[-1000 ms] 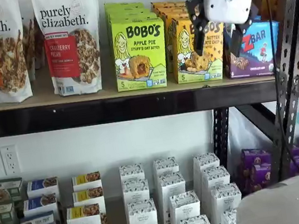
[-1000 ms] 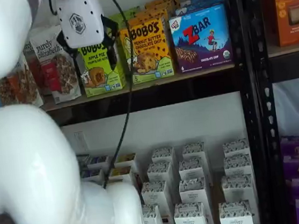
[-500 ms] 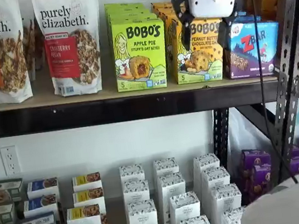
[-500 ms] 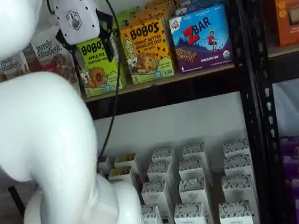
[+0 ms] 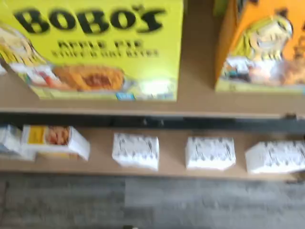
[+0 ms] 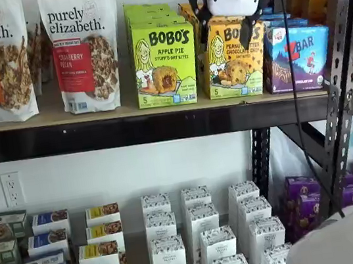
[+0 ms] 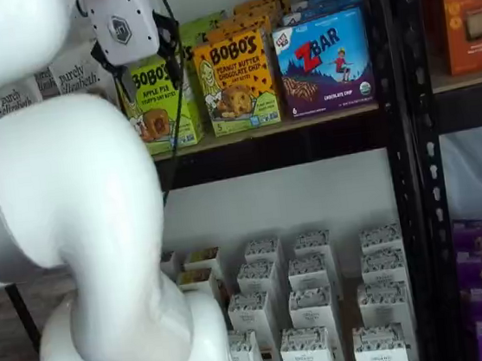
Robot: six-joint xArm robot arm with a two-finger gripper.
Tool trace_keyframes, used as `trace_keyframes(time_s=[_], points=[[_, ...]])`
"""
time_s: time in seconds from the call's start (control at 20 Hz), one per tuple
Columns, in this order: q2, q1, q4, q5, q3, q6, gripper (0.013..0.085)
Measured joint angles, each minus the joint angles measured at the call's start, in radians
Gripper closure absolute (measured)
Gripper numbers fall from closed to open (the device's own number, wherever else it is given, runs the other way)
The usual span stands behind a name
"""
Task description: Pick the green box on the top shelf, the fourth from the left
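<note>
**Green box stood untouched on the top shelf, jaws spread wide before it**

The green box (image 6: 163,54) stood upright at the front edge of the top shelf (image 6: 126,106), and you could see it in both shelf views, its "Apple Pie" face turned outward with more of the same cartons lined up behind it. To one side of it you had a purely elizabeth granola bag (image 6: 84,49); to the other, just beside it, the yellow-orange Bobo's box (image 6: 232,57), and past that the ZBar box (image 6: 298,54).

Your gripper (image 7: 138,61) hung in front of the shelf at the height of the box tops. Its white body hid the upper corner of the green box (image 7: 161,102) in a shelf view. One black finger (image 7: 169,40) showed on each side of the body, set far apart, with nothing between them.

The wrist view was blurred, yet you could read the green box (image 5: 95,47) large in it, with small white cartons (image 5: 136,150) on the lower shelf (image 5: 171,162).
</note>
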Motion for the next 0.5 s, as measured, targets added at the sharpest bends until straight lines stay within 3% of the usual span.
trace_keyframes(time_s=[0.2,0.5], points=[[0.011,0.015,-0.038,-0.084,0.003,0.014,0.0130],[0.079,0.036,-0.054,-0.119,-0.051,0.035,0.0130]])
